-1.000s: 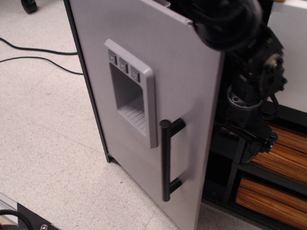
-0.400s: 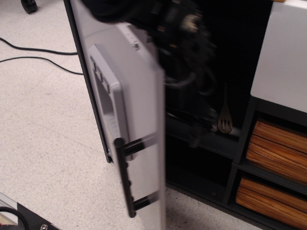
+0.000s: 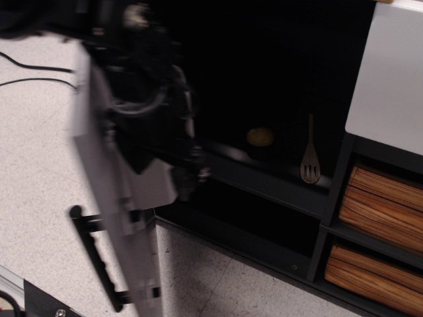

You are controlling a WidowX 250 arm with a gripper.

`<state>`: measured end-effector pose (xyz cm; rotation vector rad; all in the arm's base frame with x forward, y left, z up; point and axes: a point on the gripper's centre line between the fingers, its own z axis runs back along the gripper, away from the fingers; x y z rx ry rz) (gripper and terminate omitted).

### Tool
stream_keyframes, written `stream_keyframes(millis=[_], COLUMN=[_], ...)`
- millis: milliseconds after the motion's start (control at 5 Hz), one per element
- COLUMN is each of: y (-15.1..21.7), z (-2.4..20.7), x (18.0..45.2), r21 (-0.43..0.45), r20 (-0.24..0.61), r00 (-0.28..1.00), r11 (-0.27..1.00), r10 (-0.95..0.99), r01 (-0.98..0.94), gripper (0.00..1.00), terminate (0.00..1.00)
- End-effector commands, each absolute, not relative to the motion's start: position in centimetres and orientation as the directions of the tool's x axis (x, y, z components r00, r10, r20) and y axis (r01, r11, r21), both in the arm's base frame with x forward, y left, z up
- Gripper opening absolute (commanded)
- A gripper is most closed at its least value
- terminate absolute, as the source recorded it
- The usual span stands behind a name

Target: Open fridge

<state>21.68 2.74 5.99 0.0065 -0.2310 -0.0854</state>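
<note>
The fridge door (image 3: 109,198) stands swung wide open to the left, blurred by motion, and I see it nearly edge-on. Its vertical black bar handle (image 3: 94,256) sticks out at the lower left. The black shelved interior (image 3: 277,181) is exposed. My black arm reaches down from the upper left, and my gripper (image 3: 190,173) is against the inner side of the door near its free edge. It is dark and blurred, so I cannot tell how its jaws stand. The dispenser recess is out of view.
A small yellow object (image 3: 260,137) and a wooden slotted spoon (image 3: 309,160) sit on the interior shelf. A white-topped unit (image 3: 390,79) with wooden-slat drawers (image 3: 383,198) stands at the right. Black cables (image 3: 33,72) lie on the speckled floor at the left.
The door has swung further open to the left, from half open to wide open. My arm moved left with it, uncovering the shelf and the yellow object.
</note>
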Motion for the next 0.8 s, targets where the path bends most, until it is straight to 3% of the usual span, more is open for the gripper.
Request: stream_keyframes(millis=[0, 400, 600], y=[6.73, 6.73, 6.73], z=[6.07, 6.07, 6.07], x=[20.03, 20.03, 20.03], r21=[0.062, 0.062, 0.062], r20=[0.228, 0.228, 0.228], r00=[0.966, 0.966, 0.966], r11=[0.992, 0.992, 0.992], r10=[-0.125, -0.125, -0.125], r01=[0.114, 0.114, 0.114], gripper=[1.0, 1.0, 1.0], terminate=[0.0, 0.0, 1.0])
